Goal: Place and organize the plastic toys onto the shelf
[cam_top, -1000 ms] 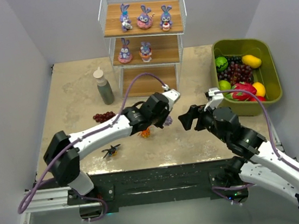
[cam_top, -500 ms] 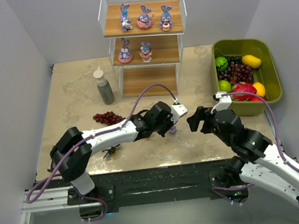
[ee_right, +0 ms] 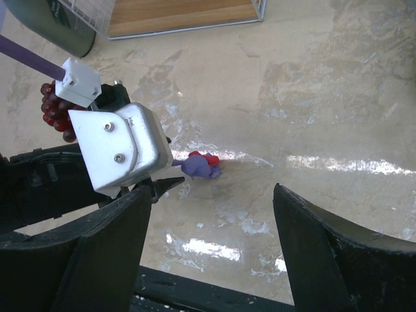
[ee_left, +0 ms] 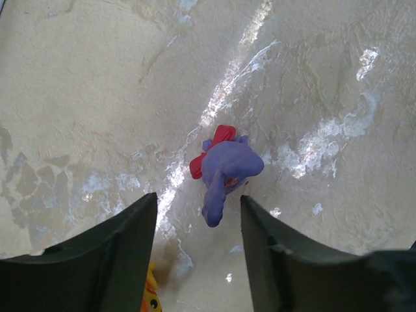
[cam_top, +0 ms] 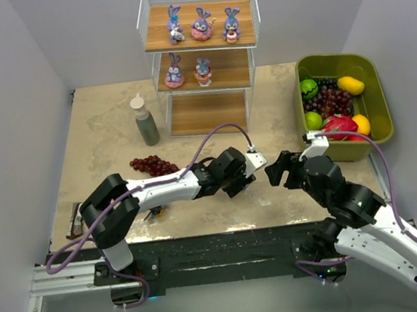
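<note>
A purple bunny with a red bow [ee_left: 227, 170] lies on its side on the table, just beyond the tips of my left gripper [ee_left: 198, 198], which is open and touches nothing. In the right wrist view the same bunny [ee_right: 201, 166] lies ahead of my open, empty right gripper [ee_right: 211, 188]. From above, the left gripper [cam_top: 246, 168] and right gripper [cam_top: 277, 169] face each other closely. An orange toy [ee_left: 151, 299] peeks out by the left finger. The shelf [cam_top: 203, 112] holds three bunnies on its top board [cam_top: 201, 24] and two on the middle board [cam_top: 174, 72].
A grey-green bottle [cam_top: 144, 121] stands left of the shelf. A grape bunch [cam_top: 151, 164] lies behind the left arm. An olive bin [cam_top: 382, 115] of fruit sits at the right. The near table edge runs close under both grippers.
My left gripper carried the purple bunny right and toward the near edge, then opened and let it go onto the table. The right gripper shifted slightly right.
</note>
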